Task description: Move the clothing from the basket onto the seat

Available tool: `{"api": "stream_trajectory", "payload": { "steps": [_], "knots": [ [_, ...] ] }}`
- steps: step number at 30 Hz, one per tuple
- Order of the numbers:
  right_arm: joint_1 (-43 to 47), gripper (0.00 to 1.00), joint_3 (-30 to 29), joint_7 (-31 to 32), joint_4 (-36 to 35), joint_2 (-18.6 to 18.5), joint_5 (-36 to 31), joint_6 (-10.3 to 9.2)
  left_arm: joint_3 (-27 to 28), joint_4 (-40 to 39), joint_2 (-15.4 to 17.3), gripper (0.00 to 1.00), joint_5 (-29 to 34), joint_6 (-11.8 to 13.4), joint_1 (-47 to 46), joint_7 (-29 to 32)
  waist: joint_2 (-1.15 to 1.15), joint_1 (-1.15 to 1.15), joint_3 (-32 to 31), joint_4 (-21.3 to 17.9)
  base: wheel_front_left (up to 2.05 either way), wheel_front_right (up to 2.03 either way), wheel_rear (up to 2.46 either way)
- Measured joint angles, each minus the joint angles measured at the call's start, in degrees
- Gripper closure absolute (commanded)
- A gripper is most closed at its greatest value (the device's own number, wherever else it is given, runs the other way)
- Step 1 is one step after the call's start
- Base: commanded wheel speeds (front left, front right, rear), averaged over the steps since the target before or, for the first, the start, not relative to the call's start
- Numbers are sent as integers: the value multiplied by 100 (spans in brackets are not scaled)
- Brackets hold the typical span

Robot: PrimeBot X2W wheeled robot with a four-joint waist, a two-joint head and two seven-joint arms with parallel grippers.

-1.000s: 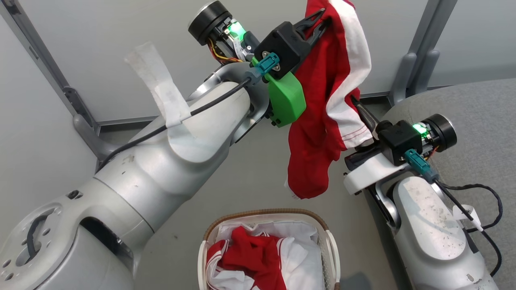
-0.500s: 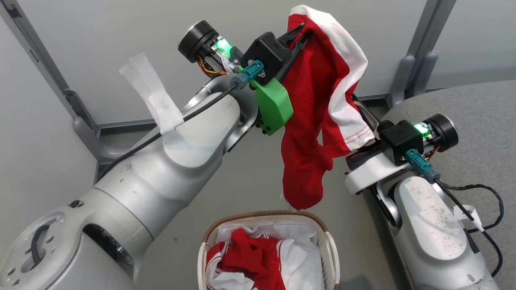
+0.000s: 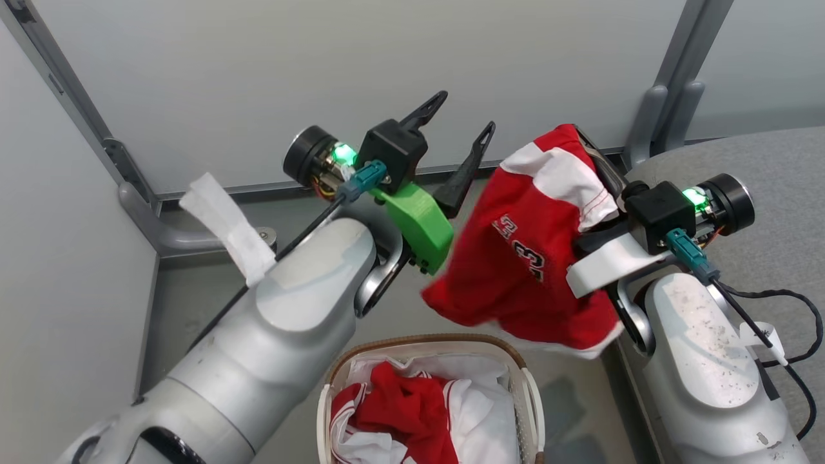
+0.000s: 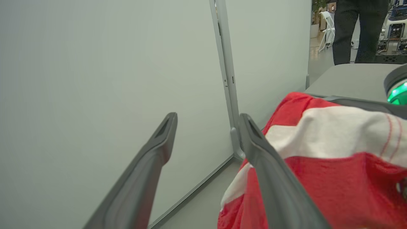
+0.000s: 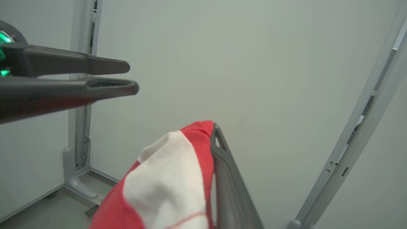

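Note:
A red jersey (image 3: 515, 258) with white panels and white lettering hangs bunched from my right gripper (image 3: 585, 136), which is shut on the cloth, its fingers mostly covered. In the right wrist view the jersey (image 5: 165, 178) drapes over the right gripper (image 5: 212, 129) with one dark finger showing. My left gripper (image 3: 464, 113) stands open and empty just left of the garment; its spread fingers (image 4: 165, 127) frame bare wall, the jersey (image 4: 334, 159) to their right. More red and white clothing (image 3: 406, 406) lies in the basket (image 3: 425, 341) below. The grey seat (image 3: 767, 161) is at right.
Grey partition panels with metal posts (image 3: 670, 96) and feet (image 3: 148, 219) close off the back. The left gripper (image 5: 127, 78) crosses the right wrist view's upper left. A person's dark-trousered legs (image 4: 349, 28) stand beyond the seat (image 4: 349, 79). A black cable (image 3: 793, 335) loops from my right arm, in front of the seat.
My left gripper opened, let go of the jersey and dropped lower. The garment fell from its high hang and now droops from the right gripper alone.

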Motion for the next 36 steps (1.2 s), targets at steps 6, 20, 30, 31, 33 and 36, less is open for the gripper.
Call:
{"api": "stream_trajectory", "payload": {
  "steps": [6,20,30,31,33,36],
  "knots": [
    [-54,100,-93,0,-8,0,-76,0,516,-310,3,0,178,-1,830,0,0,0,48,-45,0,0,0],
    [-38,100,-397,0,-88,0,-160,0,1187,-868,-2,0,808,-137,2254,-1,0,0,154,-160,0,0,0],
    [-40,100,-476,0,-113,1,-252,0,1541,-999,-3,0,901,-108,2617,-1,0,0,234,-250,0,0,0],
    [-41,100,-464,0,-112,0,-272,0,1591,-1013,-1,0,922,-98,2644,-1,0,0,243,-281,0,0,0],
    [-44,100,-456,0,-110,1,-338,0,1646,-1026,-1,0,977,-82,2681,-1,0,0,258,-346,0,0,0],
    [-60,100,-480,0,-138,-29,-437,0,1729,-1058,-1,0,1099,-82,2752,0,0,0,280,-487,0,0,0]
  ]
}}
